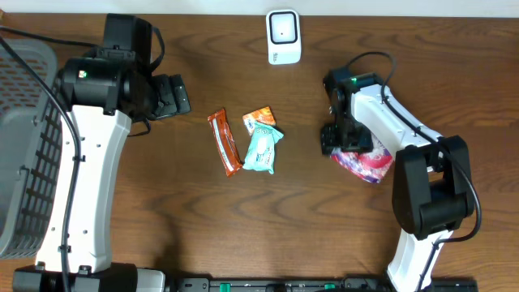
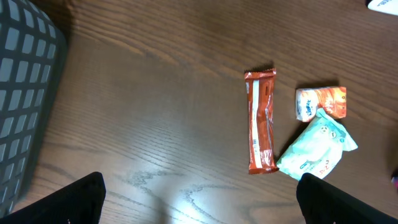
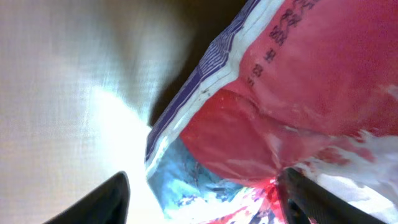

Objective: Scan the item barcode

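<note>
Dark stamped code runs near edge of red pouch [image 3: 311, 124], turned and blurred, unreadable. Blue lettering on orange packet [image 2: 324, 101], fine print on red-brown bar wrapper [image 2: 262, 121], marks on mint-green pack [image 2: 318, 148], small grey mark on white scanner [image 1: 284, 36]: none legible.

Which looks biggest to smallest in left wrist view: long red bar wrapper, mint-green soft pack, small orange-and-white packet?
Long red bar wrapper and mint-green soft pack: roughly alike, unranked.
Small orange-and-white packet: smallest.
</note>
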Tool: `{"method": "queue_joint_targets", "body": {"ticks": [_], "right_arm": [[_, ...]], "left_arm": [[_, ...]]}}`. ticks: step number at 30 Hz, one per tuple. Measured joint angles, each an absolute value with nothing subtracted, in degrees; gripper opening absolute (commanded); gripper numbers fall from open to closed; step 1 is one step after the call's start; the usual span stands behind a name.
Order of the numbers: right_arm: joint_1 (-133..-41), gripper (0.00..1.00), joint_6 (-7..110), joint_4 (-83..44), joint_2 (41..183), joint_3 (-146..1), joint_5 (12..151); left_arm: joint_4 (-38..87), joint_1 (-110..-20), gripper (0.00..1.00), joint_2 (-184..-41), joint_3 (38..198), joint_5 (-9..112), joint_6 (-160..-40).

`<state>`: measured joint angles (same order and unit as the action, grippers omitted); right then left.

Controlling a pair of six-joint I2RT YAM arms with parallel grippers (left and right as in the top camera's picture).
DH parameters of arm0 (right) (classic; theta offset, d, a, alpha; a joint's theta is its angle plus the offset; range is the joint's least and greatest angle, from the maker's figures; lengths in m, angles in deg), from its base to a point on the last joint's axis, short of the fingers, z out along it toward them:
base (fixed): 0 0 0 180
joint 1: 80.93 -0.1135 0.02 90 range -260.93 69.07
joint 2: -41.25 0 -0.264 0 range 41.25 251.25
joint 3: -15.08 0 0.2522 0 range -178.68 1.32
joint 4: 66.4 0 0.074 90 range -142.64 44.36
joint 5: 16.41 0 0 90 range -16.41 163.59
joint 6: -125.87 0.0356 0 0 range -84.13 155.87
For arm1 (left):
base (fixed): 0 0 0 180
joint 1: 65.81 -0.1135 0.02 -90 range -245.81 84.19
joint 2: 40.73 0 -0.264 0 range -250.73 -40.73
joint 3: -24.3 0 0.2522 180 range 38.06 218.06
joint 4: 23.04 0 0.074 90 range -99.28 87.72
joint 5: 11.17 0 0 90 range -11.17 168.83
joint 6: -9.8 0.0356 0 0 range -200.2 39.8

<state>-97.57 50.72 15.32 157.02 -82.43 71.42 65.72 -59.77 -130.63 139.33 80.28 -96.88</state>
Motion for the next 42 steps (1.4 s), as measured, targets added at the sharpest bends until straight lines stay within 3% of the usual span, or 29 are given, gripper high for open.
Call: {"method": "queue_joint_targets", "body": {"ticks": [9, 15, 22, 31, 33, 38, 42], "right_arm": [[-97.6, 0.88, 45.6, 28.0, 157.0, -91.2, 69.9], [-97.6, 0.88, 51.6, 29.0, 156.5, -98.2, 68.9], [-99.6, 0.88, 63.2, 25.3, 156.3, -94.5, 65.9], [-105.3, 0.66, 78.3, 13.7, 156.3, -78.5, 58.0], [-105.4, 0.51, 80.4, 11.7, 156.3, -75.9, 55.8], [-105.6, 0.01, 83.0, 10.5, 155.7, -73.9, 51.7], [-105.5, 0.01, 81.1, 10.4, 155.0, -74.1, 51.9]], "left_arm": [[65.7, -59.8, 0.98, -130.6, 139.3, 80.3, -96.9], [65.7, -59.8, 0.98, -130.6, 139.3, 80.3, -96.9], [65.7, -59.8, 0.98, -130.6, 139.3, 80.3, -96.9], [65.7, -59.8, 0.98, -130.6, 139.3, 80.3, -96.9], [65.7, -59.8, 0.98, -130.6, 139.3, 80.3, -96.9], [65.7, -59.8, 0.98, -130.6, 139.3, 80.3, -96.9], [65.7, -59.8, 0.98, -130.6, 139.3, 80.3, -96.9]]}}
